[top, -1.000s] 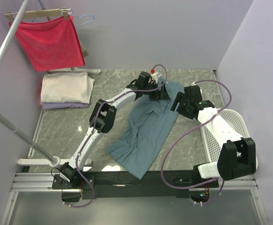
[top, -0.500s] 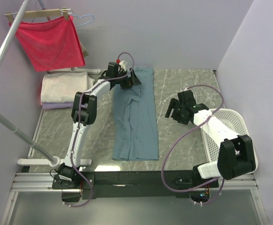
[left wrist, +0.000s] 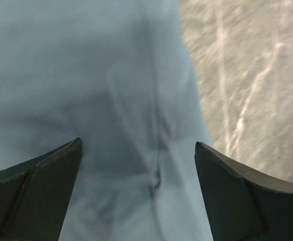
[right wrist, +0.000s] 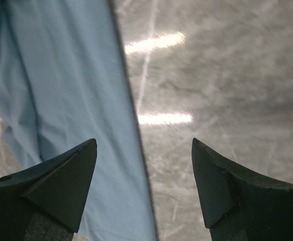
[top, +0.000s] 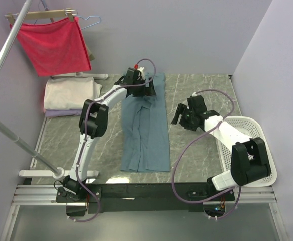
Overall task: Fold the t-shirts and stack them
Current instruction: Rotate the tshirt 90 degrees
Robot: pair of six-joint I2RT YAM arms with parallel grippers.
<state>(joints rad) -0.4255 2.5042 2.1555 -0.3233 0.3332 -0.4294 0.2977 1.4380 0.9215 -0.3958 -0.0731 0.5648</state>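
Note:
The dusty teal-blue t-shirt [top: 147, 130] lies on the table as a long narrow strip, folded lengthwise, running from the far edge toward the near edge. My left gripper [top: 150, 89] is open just above its far end; the left wrist view shows the shirt [left wrist: 111, 75] under and between the spread jaws of that gripper [left wrist: 138, 145]. My right gripper [top: 178, 117] is open and empty beside the shirt's right edge; its wrist view shows that edge [right wrist: 71, 75] between the jaws of the gripper [right wrist: 143, 143]. A cream-white folded tee [top: 70, 94] lies on a pale lavender one [top: 68, 113] at the far left.
A red cloth [top: 53, 46] hangs on a wooden hanger at the back left. A metal rack pole [top: 15, 135] and its base run along the left side. A white mesh basket [top: 249, 131] stands at the right, under the right arm. Walls close the back and sides.
The teal shirt went from a bunched diagonal, with the left gripper open over its far end, to a straight strip. The left gripper swung left, then slightly back. The right gripper moved left toward the shirt's edge.

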